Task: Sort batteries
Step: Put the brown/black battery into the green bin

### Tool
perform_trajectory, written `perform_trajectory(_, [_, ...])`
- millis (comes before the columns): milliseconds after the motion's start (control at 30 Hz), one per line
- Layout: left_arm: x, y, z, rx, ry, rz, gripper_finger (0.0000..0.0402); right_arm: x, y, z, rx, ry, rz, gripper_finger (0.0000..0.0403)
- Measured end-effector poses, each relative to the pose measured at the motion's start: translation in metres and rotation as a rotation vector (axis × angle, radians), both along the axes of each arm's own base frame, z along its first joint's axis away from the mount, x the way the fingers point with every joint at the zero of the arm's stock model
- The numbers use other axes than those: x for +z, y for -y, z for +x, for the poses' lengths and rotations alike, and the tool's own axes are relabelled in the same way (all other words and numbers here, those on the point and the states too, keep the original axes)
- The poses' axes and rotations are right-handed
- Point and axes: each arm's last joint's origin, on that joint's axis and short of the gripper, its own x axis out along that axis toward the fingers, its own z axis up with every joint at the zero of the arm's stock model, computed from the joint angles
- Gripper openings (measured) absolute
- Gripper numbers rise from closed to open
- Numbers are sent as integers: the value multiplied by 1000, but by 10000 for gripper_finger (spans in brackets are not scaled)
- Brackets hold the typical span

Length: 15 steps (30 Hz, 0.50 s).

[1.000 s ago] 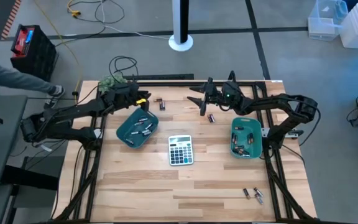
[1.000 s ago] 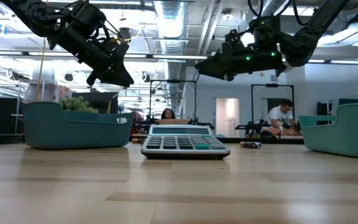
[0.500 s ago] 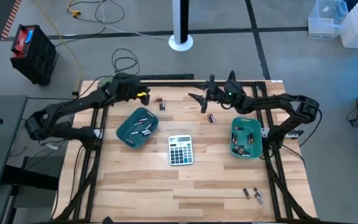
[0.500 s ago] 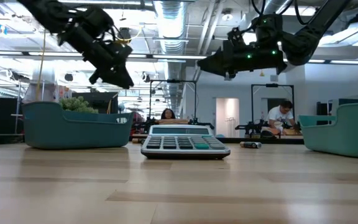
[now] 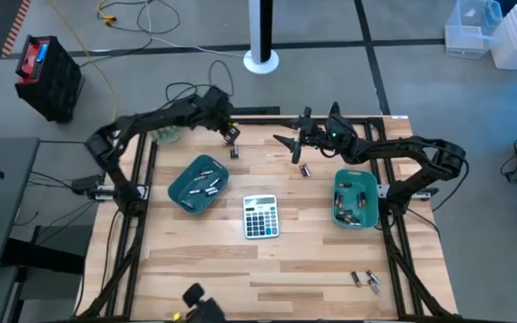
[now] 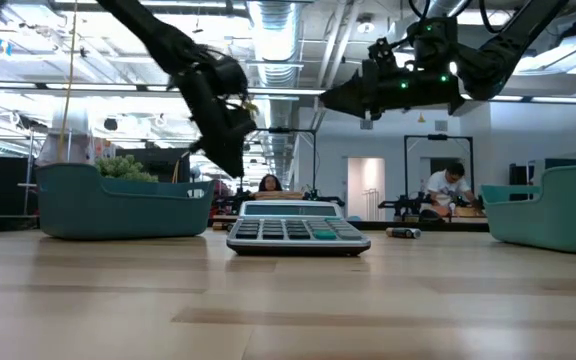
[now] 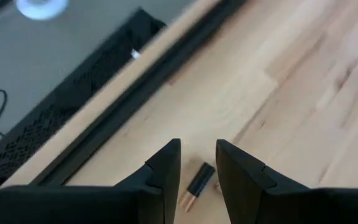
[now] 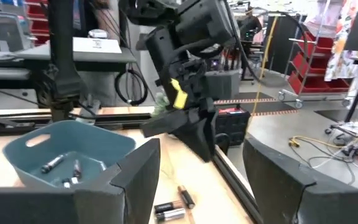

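Both teal plastic trays (image 5: 197, 187) hold small dark cylindrical batteries (image 5: 233, 150), several remaining loose on the wooden table (image 5: 285, 260); left gripper (image 7: 197, 163), parted and empty, hovers over one, right gripper (image 5: 292, 145) open.

Batteries (image 5: 233, 150) scattered on table (some in trays)

I count one calculator (image 5: 260, 215). Teal trays: two, the left tray (image 5: 183, 197) at its 10 o'clock and the right tray (image 5: 338, 212) at 3 o'clock. Loose batteries on the table: at least two at 11 o'clock (image 5: 233, 150), one at 1 o'clock (image 5: 305, 169), three at 4 o'clock (image 5: 363, 281). Each tray holds several; I cannot count them exactly.
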Motion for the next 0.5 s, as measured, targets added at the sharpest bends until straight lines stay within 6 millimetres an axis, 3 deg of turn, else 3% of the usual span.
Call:
perform_trajectory(267, [-17, -23, 25, -129, -229, -102, 98, -1, 5, -3, -18, -13, -2, 244])
perform_trajectory(500, [-26, -32, 34, -195, -277, -156, 98, -2, 4, -2, -16, -23, 1, 244])
